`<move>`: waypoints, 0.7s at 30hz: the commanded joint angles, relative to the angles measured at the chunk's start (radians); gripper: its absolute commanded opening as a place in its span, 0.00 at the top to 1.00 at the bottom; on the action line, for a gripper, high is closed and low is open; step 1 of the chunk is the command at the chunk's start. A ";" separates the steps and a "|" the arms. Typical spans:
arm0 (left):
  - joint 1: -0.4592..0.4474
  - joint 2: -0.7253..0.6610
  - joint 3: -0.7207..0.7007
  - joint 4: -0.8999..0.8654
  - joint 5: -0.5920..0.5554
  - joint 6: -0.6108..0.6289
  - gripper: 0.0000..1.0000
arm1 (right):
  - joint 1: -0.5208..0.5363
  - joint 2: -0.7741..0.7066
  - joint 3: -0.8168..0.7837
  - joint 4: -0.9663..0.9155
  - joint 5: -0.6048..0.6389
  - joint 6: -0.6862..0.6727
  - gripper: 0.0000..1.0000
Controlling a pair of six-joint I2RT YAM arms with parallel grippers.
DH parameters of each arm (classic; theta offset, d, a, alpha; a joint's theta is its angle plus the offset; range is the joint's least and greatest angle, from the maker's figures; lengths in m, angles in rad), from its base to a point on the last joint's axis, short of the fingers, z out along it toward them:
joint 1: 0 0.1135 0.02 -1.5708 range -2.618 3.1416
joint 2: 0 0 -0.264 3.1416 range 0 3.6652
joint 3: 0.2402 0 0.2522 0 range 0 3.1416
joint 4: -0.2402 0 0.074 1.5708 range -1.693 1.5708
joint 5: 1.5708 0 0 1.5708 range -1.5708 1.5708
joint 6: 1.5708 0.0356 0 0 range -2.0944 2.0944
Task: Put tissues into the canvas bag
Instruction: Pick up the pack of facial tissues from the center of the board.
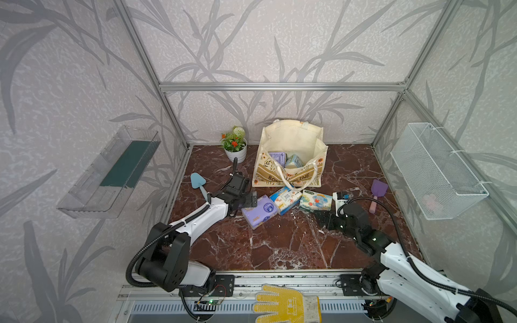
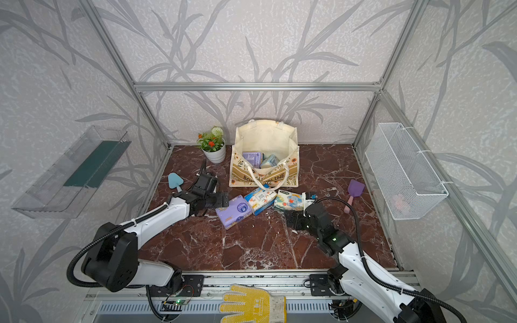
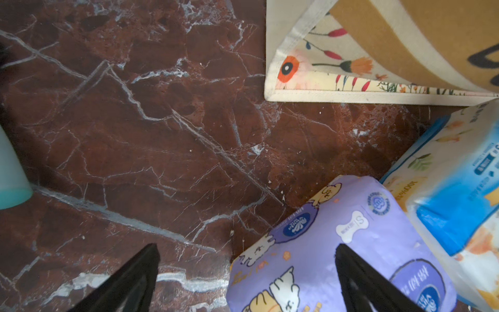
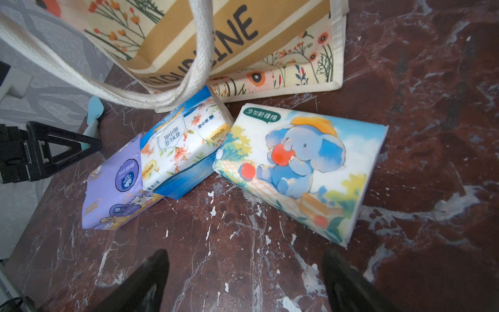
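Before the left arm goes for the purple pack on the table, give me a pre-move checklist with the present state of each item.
1. Left gripper open and empty: ok.
2. Right gripper open and empty, short of the elephant pack: ok.
3. Purple pack centred between the left jaws: not ok; it sits off to one side of the gap.
4. Purple pack free of neighbours: not ok; the blue-white pack overlaps its edge.
5. Canvas bag upright, mouth open: ok.
6. Bag handle clear of the blue-white pack: cannot tell; it hangs right over it.
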 commanded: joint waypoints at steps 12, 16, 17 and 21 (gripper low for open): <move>0.005 0.030 -0.056 0.092 0.191 -0.033 0.13 | 0.072 -0.035 -0.072 0.060 0.080 0.105 0.11; 0.002 0.000 -0.086 0.103 0.244 -0.069 0.16 | 0.080 0.010 -0.065 0.085 0.060 0.105 0.11; 0.001 -0.007 -0.097 0.110 0.255 -0.081 0.17 | 0.082 0.023 -0.059 0.087 0.059 0.102 0.11; -0.015 -0.020 -0.126 0.131 0.293 -0.111 0.19 | 0.093 0.065 -0.031 0.095 0.055 0.085 0.11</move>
